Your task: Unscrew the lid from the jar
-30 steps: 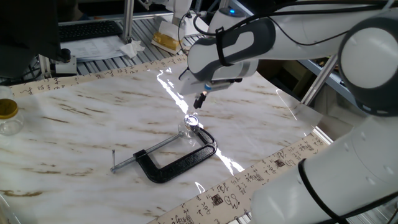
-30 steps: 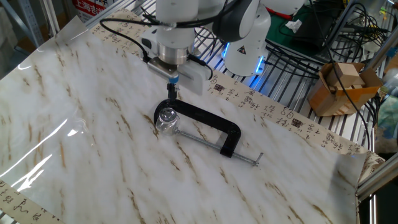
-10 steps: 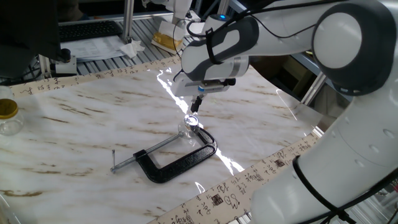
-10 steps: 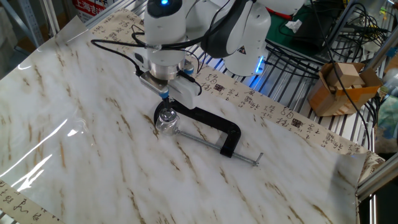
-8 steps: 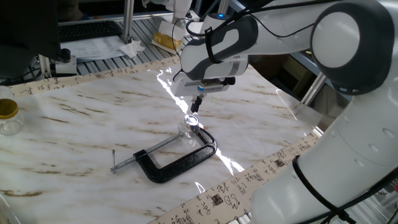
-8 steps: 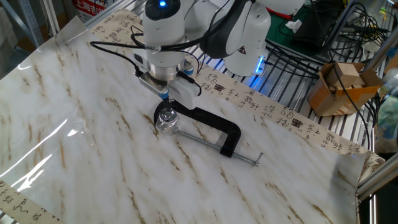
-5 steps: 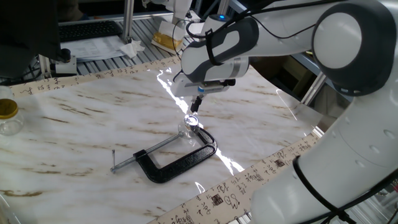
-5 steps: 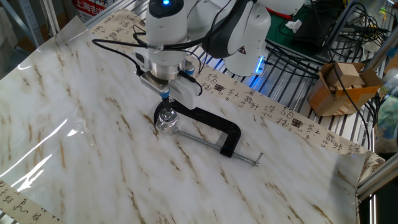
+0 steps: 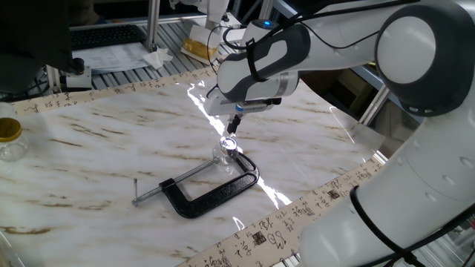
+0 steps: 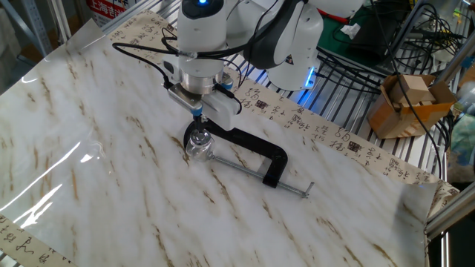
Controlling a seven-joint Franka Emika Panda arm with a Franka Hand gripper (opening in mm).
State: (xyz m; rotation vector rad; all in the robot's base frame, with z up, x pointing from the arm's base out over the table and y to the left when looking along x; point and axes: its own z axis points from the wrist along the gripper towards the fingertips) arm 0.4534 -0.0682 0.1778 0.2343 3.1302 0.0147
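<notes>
Now: gripper (image 9: 234,127) poised directly above the lid (image 9: 229,143); finger gap too small to tell.

Jar (image 10: 198,144) sits on the marble table (image 10: 89,133), clamped at the jaw end of the black C-clamp (image 10: 249,148). Risk, as I judge it: glass is slick and tiny, so an off-centre descent could slip off the cap or twist jar and clamp together.

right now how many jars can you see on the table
2. The small clear jar sits in the mouth of the black C-clamp, under the pincer. A larger jar with a yellow lid stands at the table's far edge, seen in one fixed view only.
</notes>
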